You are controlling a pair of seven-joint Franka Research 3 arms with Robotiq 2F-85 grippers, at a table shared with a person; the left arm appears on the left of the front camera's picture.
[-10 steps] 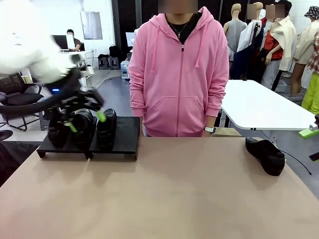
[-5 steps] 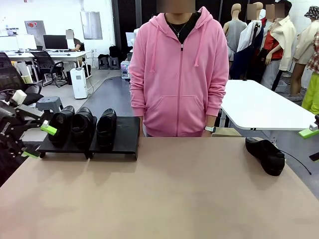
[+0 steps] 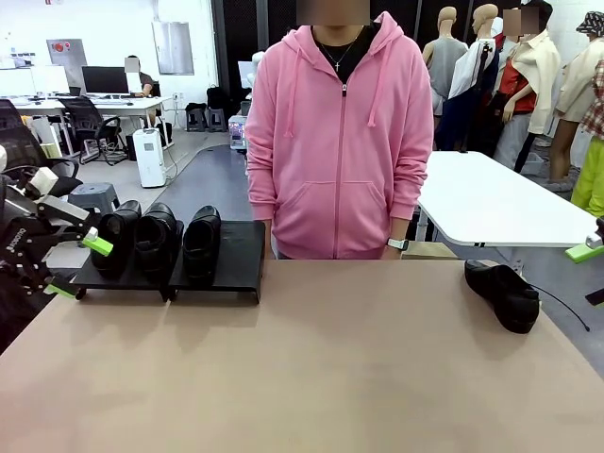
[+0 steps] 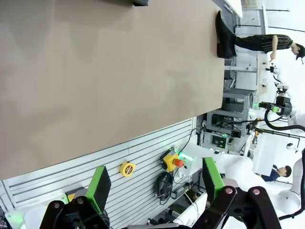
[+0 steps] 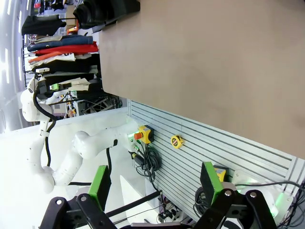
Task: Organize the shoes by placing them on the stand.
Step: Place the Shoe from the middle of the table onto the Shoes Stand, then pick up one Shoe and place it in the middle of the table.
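At the front view's left edge the left pincer (image 3: 68, 267) hangs with jaws apart and empty, just beside the stand (image 3: 236, 260), a low black sloped platform carrying three glossy black shoes (image 3: 156, 241) side by side toward its left. A fourth shoe (image 3: 502, 294) lies on the surface (image 3: 311, 368) near its right edge. The right wrist view adds the right pincer (image 5: 155, 188), jaws apart and empty, off the surface's edge.

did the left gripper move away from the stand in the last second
Yes. A second ago the left gripper hung over the shoes on the stand; now it sits off the stand's left end, lower, open and holding nothing.
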